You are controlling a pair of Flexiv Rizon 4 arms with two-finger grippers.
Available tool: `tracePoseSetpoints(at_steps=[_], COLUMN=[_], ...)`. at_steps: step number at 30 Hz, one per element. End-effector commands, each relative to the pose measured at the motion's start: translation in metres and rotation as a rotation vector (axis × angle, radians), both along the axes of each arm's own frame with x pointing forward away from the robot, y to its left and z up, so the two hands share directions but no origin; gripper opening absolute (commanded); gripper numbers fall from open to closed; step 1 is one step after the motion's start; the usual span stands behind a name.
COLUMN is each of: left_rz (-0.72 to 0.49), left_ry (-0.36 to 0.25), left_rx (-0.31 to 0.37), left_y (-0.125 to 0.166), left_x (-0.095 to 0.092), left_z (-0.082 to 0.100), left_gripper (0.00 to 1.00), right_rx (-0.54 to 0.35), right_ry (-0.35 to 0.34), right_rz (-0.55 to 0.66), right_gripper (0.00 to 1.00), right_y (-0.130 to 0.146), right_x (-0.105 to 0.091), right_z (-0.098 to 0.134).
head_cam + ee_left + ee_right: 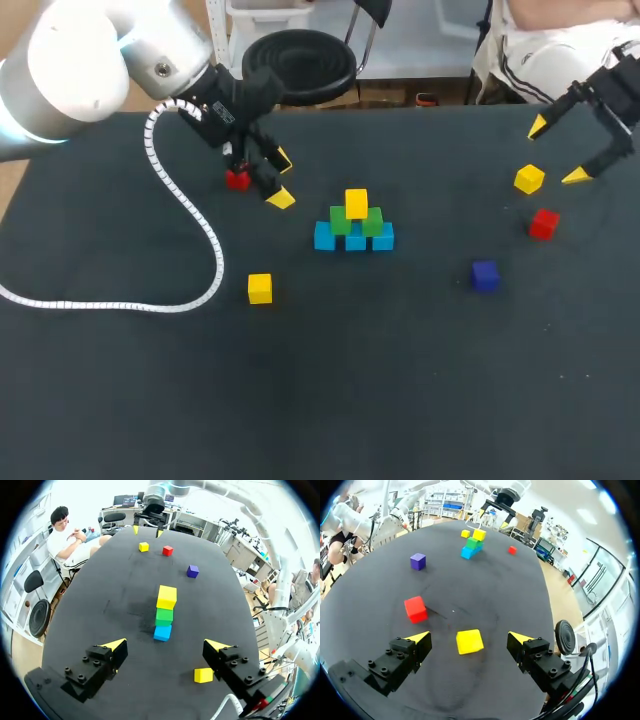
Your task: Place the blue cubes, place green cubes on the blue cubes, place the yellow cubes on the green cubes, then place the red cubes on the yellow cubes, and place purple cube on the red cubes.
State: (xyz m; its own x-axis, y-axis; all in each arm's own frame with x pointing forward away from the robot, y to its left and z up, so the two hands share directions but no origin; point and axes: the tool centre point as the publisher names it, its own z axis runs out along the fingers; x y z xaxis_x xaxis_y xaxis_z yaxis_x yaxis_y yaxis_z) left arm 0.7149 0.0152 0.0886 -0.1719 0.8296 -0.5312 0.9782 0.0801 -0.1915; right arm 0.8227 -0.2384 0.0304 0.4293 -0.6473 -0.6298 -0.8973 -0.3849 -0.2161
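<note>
A pyramid stands mid-table: three blue cubes [354, 240], two green cubes [356, 222] on them and a yellow cube [356, 203] on top. My left gripper [281, 179] hangs open to its left, facing the pyramid [164, 615]. A red cube [237, 179] lies just behind it and a loose yellow cube [260, 288] [203, 675] nearer the front. My right gripper [557, 152] [469, 639] is open at the far right, above a yellow cube [529, 179] [469, 641] that shows between its fingers, untouched. Beside that lie a red cube [543, 223] [415, 609] and a purple cube [485, 275] [418, 561].
A white coiled cable [190, 225] from my left arm loops over the table's left part. The table top [400, 380] is black.
</note>
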Motion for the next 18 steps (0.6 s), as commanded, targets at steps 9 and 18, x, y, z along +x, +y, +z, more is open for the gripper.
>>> tracePoseSetpoints(at_steps=[9, 18], left_rz=[-0.002, -0.002], left_ry=[-0.001, -0.001], left_rx=[-0.001, -0.001], left_y=[0.001, 0.001], left_x=[0.0, 0.0], left_z=[0.0, 0.0], left_gripper=[1.0, 1.0], right_rx=[0.062, 0.034], right_ry=[0.274, 0.336], right_rz=[0.214, 0.22], right_gripper=[1.0, 1.0], right_y=[0.014, 0.011], right_x=[0.008, 0.002], right_z=[-0.011, -0.031])
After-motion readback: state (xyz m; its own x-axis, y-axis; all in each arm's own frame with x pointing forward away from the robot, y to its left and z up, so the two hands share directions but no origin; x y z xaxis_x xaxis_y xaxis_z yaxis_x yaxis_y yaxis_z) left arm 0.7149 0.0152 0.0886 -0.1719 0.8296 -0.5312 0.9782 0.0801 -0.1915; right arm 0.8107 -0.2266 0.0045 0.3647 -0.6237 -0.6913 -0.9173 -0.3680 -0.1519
